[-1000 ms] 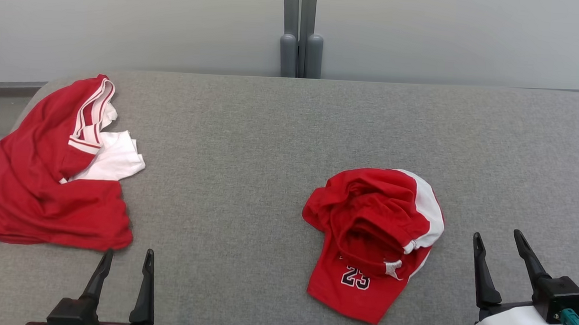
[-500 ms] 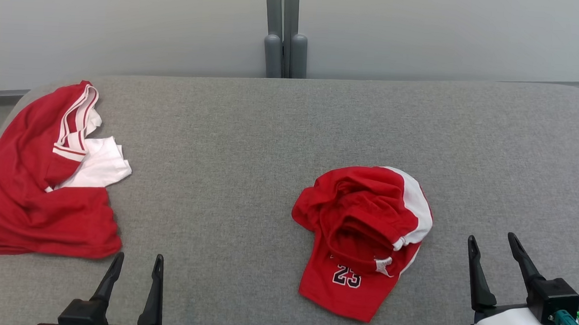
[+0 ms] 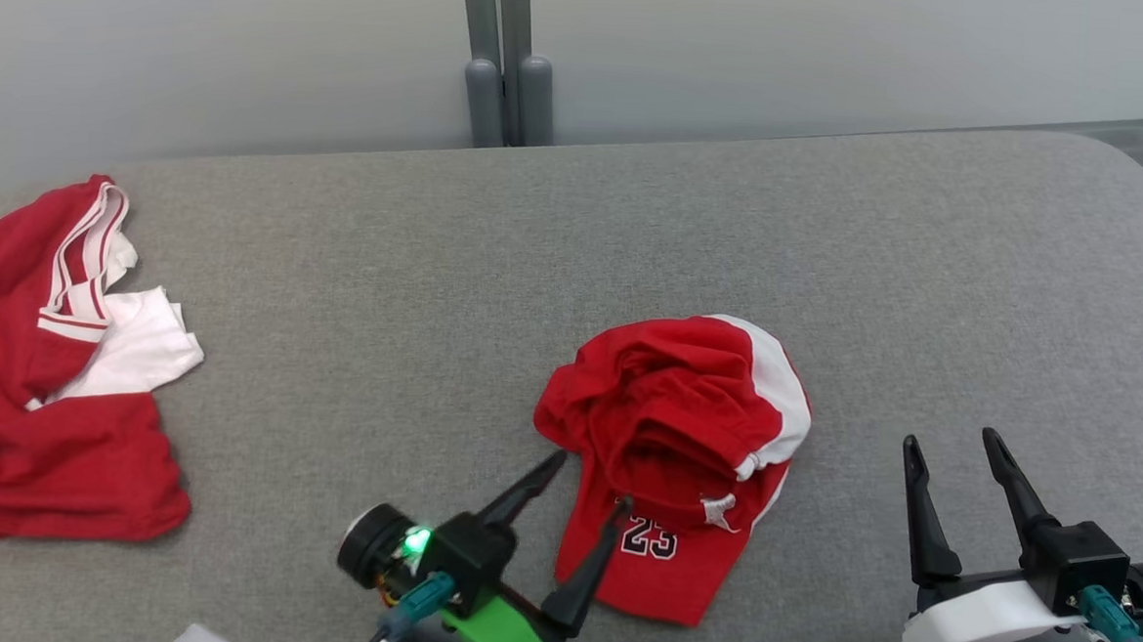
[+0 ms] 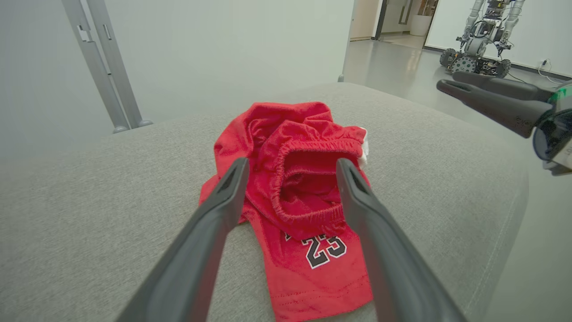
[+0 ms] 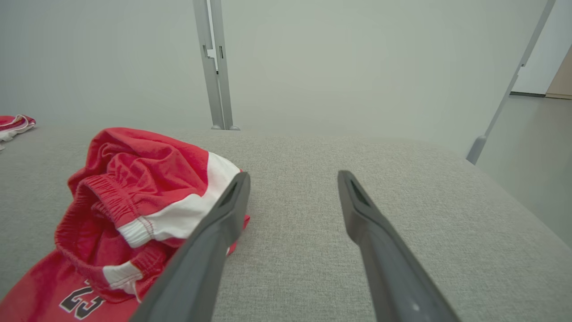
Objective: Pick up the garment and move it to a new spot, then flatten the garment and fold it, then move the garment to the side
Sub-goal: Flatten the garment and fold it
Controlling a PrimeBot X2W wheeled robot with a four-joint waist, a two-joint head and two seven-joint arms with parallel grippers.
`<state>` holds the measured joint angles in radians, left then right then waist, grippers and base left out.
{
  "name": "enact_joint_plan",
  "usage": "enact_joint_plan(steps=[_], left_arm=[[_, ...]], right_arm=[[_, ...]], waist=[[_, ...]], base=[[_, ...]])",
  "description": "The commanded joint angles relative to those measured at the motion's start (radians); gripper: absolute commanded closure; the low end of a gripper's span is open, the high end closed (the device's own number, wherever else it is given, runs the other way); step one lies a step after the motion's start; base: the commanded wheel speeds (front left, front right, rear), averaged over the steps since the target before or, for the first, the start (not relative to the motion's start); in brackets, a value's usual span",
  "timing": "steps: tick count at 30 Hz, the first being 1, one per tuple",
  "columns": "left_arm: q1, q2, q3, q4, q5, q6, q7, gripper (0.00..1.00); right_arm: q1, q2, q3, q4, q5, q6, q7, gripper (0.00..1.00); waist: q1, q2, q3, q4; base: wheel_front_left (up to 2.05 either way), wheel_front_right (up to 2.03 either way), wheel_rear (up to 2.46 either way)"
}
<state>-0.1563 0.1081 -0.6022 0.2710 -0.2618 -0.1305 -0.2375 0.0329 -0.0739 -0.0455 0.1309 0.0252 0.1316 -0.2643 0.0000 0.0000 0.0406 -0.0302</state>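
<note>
A crumpled red-and-white jersey (image 3: 39, 410) lies at the far left of the grey padded table (image 3: 418, 254), well apart from the rest, and a grey post (image 3: 501, 73) stands behind the far edge. At the lower centre, the left gripper (image 3: 594, 479) spreads its fingers wide and empty, tips at the near-left edge of the bunched red shorts (image 3: 674, 414) numbered 23. Further right, the right gripper (image 3: 950, 437) hangs near the shorts, fingers likewise wide apart, holding nothing.
</note>
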Motion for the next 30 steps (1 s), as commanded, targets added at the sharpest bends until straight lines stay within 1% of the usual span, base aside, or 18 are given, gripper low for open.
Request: enact_joint_plan(steps=[1, 4, 7, 11, 14, 17, 22, 23, 24, 25, 26, 28, 30], left_arm=[[-0.053, 0.006, -0.051, 0.019, -0.029, 0.001, 0.021, 0.0], [-0.135, 0.014, -0.156, 0.072, -0.06, 0.001, 0.081, 0.0], [-0.207, 0.016, -0.21, 0.127, -0.1, 0.001, 0.135, 0.0], [-0.25, 0.015, -0.206, 0.199, -0.13, 0.002, 0.168, 0.0], [-0.263, 0.019, -0.203, 0.244, -0.141, 0.006, 0.194, 0.0], [-0.274, 0.02, -0.204, 0.273, -0.151, 0.006, 0.222, 0.0], [-0.284, 0.021, -0.207, 0.288, -0.152, 0.008, 0.238, 0.0], [-0.29, 0.019, -0.211, 0.29, -0.151, 0.008, 0.244, 0.34], [-0.293, 0.019, -0.215, 0.294, -0.147, 0.008, 0.248, 0.61], [-0.293, 0.016, -0.218, 0.3, -0.149, 0.009, 0.257, 0.85], [-0.293, 0.015, -0.22, 0.305, -0.152, 0.01, 0.262, 1.0], [-0.297, 0.014, -0.223, 0.31, -0.15, 0.011, 0.263, 1.0], [-0.297, 0.004, -0.211, 0.298, -0.173, 0.01, 0.25, 1.0]], right_arm=[[-0.012, 0.002, 0.006, -0.001, 0.008, -0.002, 0.0, 0.0], [-0.028, 0.007, 0.015, -0.004, 0.011, -0.002, 0.0, 0.0], [-0.044, 0.013, 0.012, -0.007, 0.018, -0.002, 0.0, 0.0], [-0.047, 0.019, -0.003, -0.006, 0.026, -0.002, 0.0, 0.0], [-0.036, 0.022, -0.016, -0.003, 0.03, -0.002, 0.0, 0.0], [-0.03, 0.023, -0.026, 0.0, 0.042, -0.002, 0.0, 0.0], [-0.038, 0.023, -0.022, 0.005, 0.066, -0.002, 0.0, 0.0], [-0.042, 0.023, -0.019, 0.006, 0.069, -0.002, 0.0, 0.0], [-0.045, 0.023, -0.017, 0.007, 0.072, -0.002, 0.0, 0.0], [-0.049, 0.023, -0.015, 0.008, 0.074, -0.002, 0.0, 0.0], [-0.051, 0.023, -0.013, 0.009, 0.077, -0.002, 0.0, 0.0], [-0.054, 0.023, -0.012, 0.01, 0.079, -0.002, 0.0, 0.0], [-0.052, 0.023, -0.015, 0.009, 0.082, -0.002, 0.0, 0.0]], waist=[[0.0, 0.0, 0.026, -0.051], [0.0, 0.0, 0.052, -0.098], [0.0, 0.0, 0.088, -0.154], [0.0, 0.0, 0.118, -0.216], [0.0, 0.0, 0.127, -0.244], [0.0, 0.0, 0.135, -0.259], [0.0, 0.0, 0.137, -0.265], [0.0, 0.0, 0.137, -0.266], [0.0, 0.0, 0.137, -0.266], [0.0, 0.0, 0.136, -0.266], [0.0, 0.0, 0.136, -0.266], [0.0, 0.0, 0.134, -0.266], [0.0, 0.0, 0.131, -0.263]], base=[[0.0, 0.0, 0.0], [0.0, 0.0, 0.0], [0.0, 0.0, 0.0], [0.0, 0.0, 0.0], [0.0, 0.0, 0.0], [0.0, 0.0, 0.0], [0.0, 0.0, 0.0], [0.0, 0.0, 0.0], [0.0, 0.0, 0.0], [0.0, 0.0, 0.0], [0.0, 0.0, 0.0], [0.0, 0.0, 0.0], [0.0, 0.0, 0.0]])
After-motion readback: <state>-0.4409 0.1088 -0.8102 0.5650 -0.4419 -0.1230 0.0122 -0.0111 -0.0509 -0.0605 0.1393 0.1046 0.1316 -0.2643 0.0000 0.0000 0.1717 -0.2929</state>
